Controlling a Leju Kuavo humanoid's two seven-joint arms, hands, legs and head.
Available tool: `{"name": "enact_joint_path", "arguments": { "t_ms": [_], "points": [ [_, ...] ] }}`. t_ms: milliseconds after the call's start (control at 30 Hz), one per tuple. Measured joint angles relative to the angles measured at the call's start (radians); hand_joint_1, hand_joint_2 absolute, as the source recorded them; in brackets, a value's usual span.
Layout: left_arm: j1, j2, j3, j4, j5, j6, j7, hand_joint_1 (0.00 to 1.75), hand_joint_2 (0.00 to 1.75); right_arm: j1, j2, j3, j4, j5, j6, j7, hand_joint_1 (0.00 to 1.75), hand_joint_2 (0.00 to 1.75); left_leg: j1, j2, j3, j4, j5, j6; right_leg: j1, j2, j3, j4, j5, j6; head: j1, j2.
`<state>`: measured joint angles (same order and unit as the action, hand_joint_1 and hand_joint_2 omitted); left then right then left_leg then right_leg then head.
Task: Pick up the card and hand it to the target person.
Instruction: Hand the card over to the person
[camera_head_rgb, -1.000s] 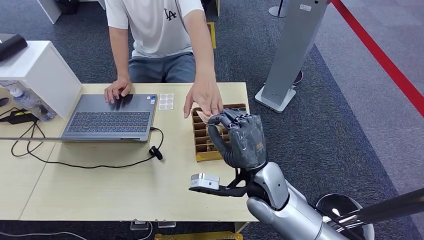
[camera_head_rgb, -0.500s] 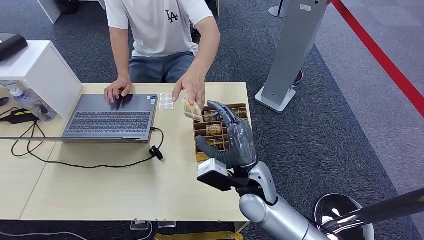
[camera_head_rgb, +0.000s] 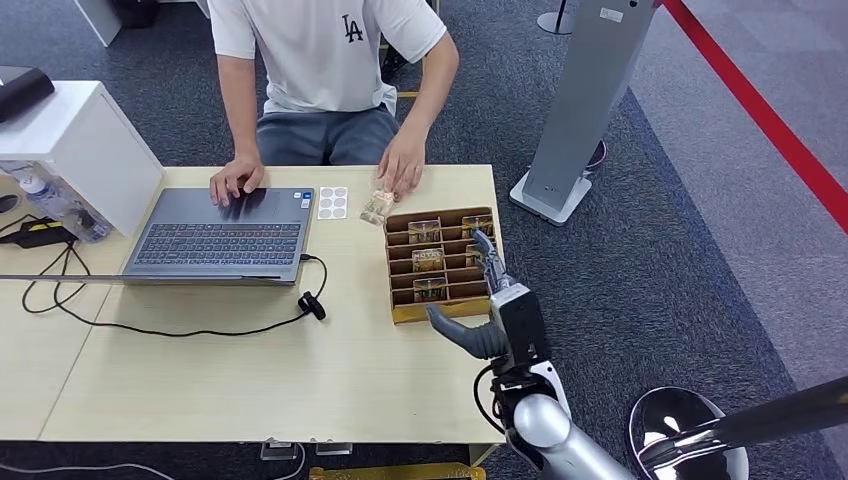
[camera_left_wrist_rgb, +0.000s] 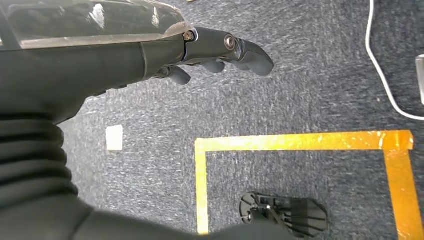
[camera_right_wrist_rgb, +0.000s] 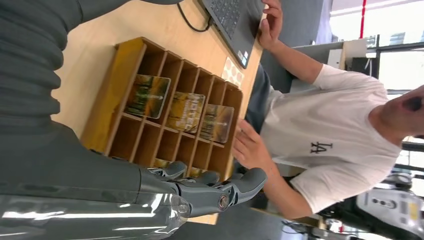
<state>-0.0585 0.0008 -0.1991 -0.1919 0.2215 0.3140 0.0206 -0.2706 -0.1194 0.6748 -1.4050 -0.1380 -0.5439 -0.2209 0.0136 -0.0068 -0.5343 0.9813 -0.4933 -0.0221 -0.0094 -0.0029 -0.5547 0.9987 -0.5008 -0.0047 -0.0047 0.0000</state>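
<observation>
The card lies on the table just beyond the far left corner of the wooden organizer, under the fingertips of the person's hand that rests near the table's far edge; the person's other hand sits on the laptop. The right hand hovers at the organizer's near right corner, close to the table's right edge, fingers spread apart and holding nothing, thumb reaching out over the bare tabletop in front of the organizer. Between the organizer and the laptop runs a strip of bare wood, crossed near the laptop by a black cable ending in a small dark plug. A broad stretch of table in front of the laptop is open up to the near edge. In the right wrist view the organizer shows three cards standing in one row of compartments, with at least one more partly hidden behind the fingers. One sheet of round stickers lies beside the laptop. Off the table's right edge stand one grey pillar on carpet and one red floor line. The left hand hangs over carpet marked with yellow tape, fingers loosely curved, gripping nothing.
</observation>
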Motion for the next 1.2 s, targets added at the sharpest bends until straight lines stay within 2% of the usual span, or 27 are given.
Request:
{"name": "enact_joint_path", "arguments": {
  "t_ms": [267,400,700,1200],
  "points": [
    [0.001,0.000,-0.005,0.000,0.001,-0.014,-0.035,0.00,0.00,0.089,-0.066,-0.073,-0.087,-0.199,0.164,0.051,0.00,1.75,0.000,0.000,0.000,0.000,0.000,0.000,0.000,0.000,0.000,0.000,0.000,0.000,0.000,0.000],
    [0.001,0.000,-0.008,0.000,0.001,-0.018,-0.045,0.00,0.00,0.115,-0.095,-0.103,-0.122,-0.243,0.219,0.066,0.00,1.75,0.000,0.000,0.000,0.000,0.000,0.000,0.000,0.000,0.000,0.000,0.000,0.000,0.000,0.000],
    [0.001,0.000,-0.016,0.000,-0.001,0.004,-0.046,0.00,0.00,0.140,-0.132,-0.144,-0.159,-0.237,0.252,0.116,0.00,1.75,0.000,0.000,0.000,0.000,0.000,0.000,0.000,0.000,0.000,0.000,0.000,0.000,0.000,0.000],
    [0.000,0.000,-0.025,0.000,-0.001,0.008,-0.043,0.00,0.00,0.148,-0.138,-0.171,-0.169,-0.201,0.266,0.135,0.00,1.75,0.000,0.000,0.000,0.000,0.000,0.000,0.000,0.000,0.000,0.000,0.000,0.000,0.000,0.000]
  ]
}}
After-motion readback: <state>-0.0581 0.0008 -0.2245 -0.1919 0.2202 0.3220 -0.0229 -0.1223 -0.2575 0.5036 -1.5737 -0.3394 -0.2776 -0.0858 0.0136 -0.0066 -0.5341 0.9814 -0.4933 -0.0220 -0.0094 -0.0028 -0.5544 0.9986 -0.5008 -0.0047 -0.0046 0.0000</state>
